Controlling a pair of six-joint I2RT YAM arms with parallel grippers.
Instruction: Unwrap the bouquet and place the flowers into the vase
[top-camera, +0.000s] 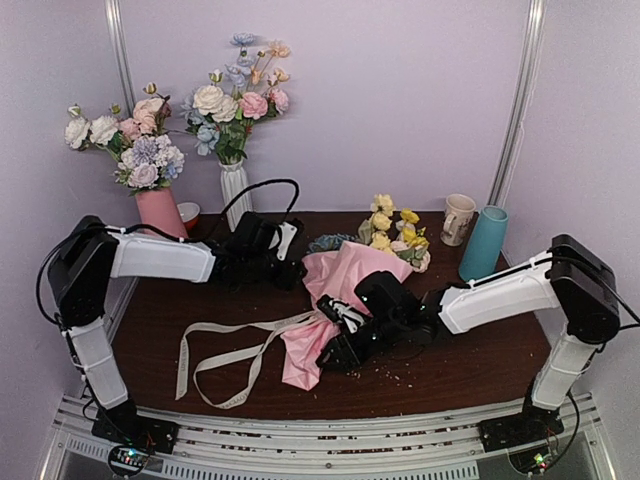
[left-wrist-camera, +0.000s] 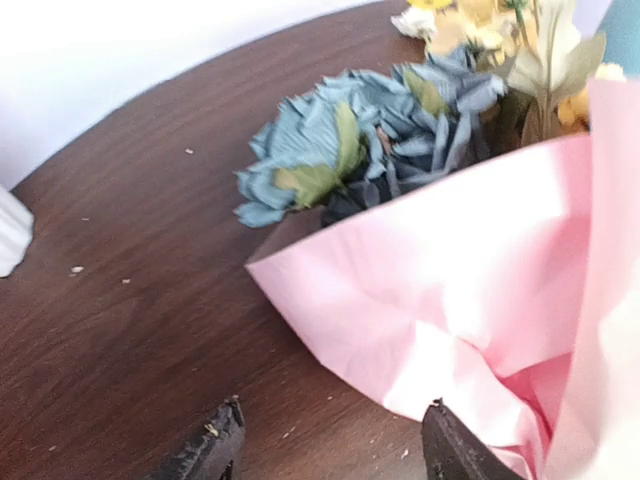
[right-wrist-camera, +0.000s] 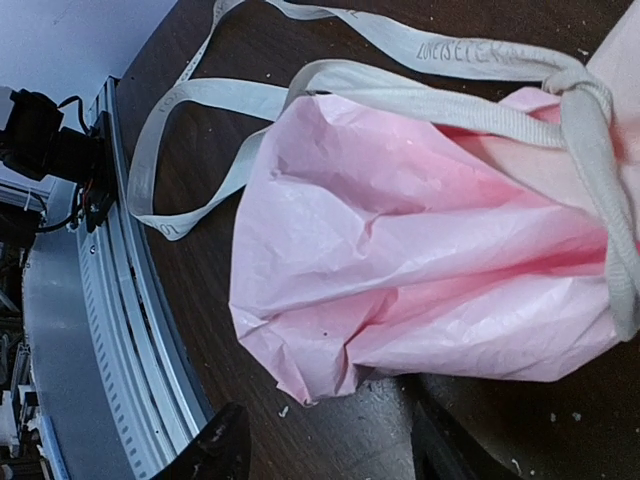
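Note:
The bouquet (top-camera: 345, 285) lies on its side mid-table in its pink paper, the yellow and pale flowers (top-camera: 392, 235) and a blue cluster (left-wrist-camera: 360, 135) pointing to the back. Its cream ribbon (right-wrist-camera: 590, 150) is tied round the narrow part, with loops trailing left (top-camera: 230, 350). The teal vase (top-camera: 484, 243) stands upright at the back right. My left gripper (left-wrist-camera: 330, 445) is open low over the table, its right finger at the paper's upper left edge (left-wrist-camera: 400, 300). My right gripper (right-wrist-camera: 325, 445) is open just short of the wrap's crumpled tail (right-wrist-camera: 310, 370), nothing between its fingers.
A cream mug (top-camera: 458, 220) stands left of the teal vase. A pink vase (top-camera: 160, 212) and a white ribbed vase (top-camera: 236, 195), each with its own bunch, stand at the back left, with a small cup (top-camera: 188, 212) between them. The metal rail (right-wrist-camera: 100, 300) runs along the near edge.

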